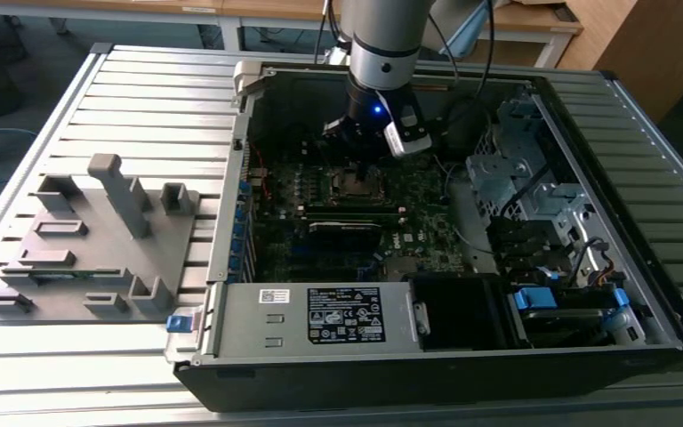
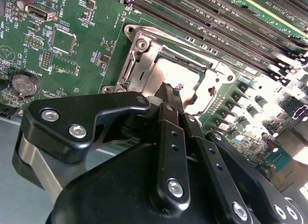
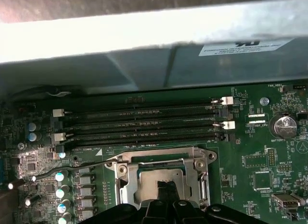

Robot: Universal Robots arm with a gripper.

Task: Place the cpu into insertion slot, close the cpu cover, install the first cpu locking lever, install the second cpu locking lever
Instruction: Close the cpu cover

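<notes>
End effector (image 2: 171, 91) over one cpu cover (image 3: 126, 184)

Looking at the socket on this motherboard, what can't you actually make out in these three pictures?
Second wrist view: the gripper covers part of the insertion slot and glare whitens its middle, so what sits in it cannot be told.
First wrist view: the gripper hides one edge of the cpu cover.
Exterior view: the slot is too small to judge.

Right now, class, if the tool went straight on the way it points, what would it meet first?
Most likely the cpu, its silvery top framed by the cpu cover: the tool points down at it. Depth is unclear, so it may already touch.
</notes>
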